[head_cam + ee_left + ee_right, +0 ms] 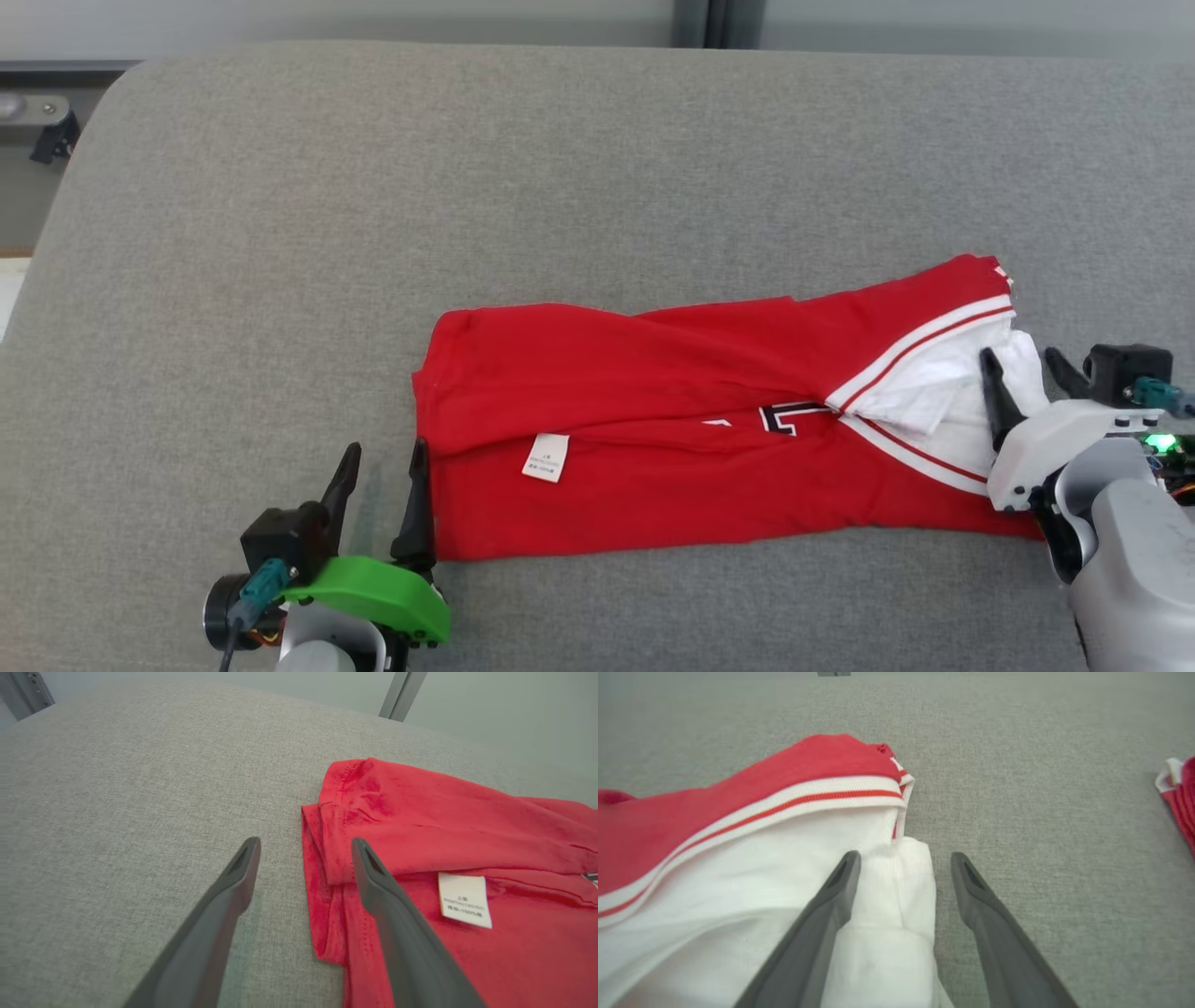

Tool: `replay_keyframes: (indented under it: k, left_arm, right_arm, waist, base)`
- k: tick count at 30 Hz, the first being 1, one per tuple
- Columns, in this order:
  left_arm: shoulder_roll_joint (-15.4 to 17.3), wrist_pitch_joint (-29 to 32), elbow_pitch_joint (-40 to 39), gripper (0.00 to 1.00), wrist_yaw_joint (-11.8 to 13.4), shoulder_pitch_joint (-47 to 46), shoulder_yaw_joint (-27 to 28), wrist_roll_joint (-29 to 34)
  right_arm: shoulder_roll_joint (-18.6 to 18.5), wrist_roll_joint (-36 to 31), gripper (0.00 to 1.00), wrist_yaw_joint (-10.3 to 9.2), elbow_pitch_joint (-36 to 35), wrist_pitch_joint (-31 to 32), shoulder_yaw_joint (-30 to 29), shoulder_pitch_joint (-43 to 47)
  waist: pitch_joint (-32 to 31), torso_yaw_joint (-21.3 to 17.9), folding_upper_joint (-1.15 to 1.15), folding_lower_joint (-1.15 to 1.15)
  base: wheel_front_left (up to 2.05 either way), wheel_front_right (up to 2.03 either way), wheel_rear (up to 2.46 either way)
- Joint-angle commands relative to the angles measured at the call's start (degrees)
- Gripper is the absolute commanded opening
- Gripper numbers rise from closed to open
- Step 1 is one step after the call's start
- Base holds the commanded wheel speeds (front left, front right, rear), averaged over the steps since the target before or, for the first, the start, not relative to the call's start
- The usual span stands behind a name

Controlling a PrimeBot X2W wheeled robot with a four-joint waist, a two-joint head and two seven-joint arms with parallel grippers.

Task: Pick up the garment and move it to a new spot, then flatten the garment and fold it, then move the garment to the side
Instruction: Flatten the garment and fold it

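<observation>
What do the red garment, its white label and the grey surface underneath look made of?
Garment: soft matte knit, probably cotton jersey; it creases limply, with stitched hems. Label: thin printed fabric tag, likely satin or woven. Surface: grey woven upholstery, matte, with a visible flecked weave.

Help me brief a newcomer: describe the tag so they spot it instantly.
On the grey cushion lies a red garment. Near its left end sits the tag, a small white printed rectangle, unlike the striped trim at the right end.
</observation>
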Motion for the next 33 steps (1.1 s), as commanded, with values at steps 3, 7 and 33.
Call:
replay_keyframes:
  k: [3, 7, 33]
  left_arm:
    - [0.13, 0.04, -0.23, 1.0, 0.4, -0.64, -0.3, -0.36]
    - [0.13, 0.04, -0.33, 1.0, 0.56, -0.23, -0.24, -0.41]
    - [0.15, 0.04, 0.38, 1.0, 1.06, 1.29, -2.72, -0.52]
  right_arm:
    - [0.74, 0.16, 1.0, -0.1, 3.6, 1.92, 1.52, 0.9]
    - [1.58, 2.58, 0.0, -0.06, 6.42, 2.74, 4.48, 3.23]
    - [5.58, 0.95, 0.0, -0.11, -17.41, -6.78, 0.02, 6.55]
  waist:
    - [0.42, 1.12, 0.0, 0.0]
    - [0.12, 0.97, 0.0, 0.0]
    - [-3.55, -6.49, 0.0, 0.0]
  base:
    - [0.0, 0.0, 0.0]
    - [0.0, 0.0, 0.0]
    - [0.0, 0.0, 0.0]
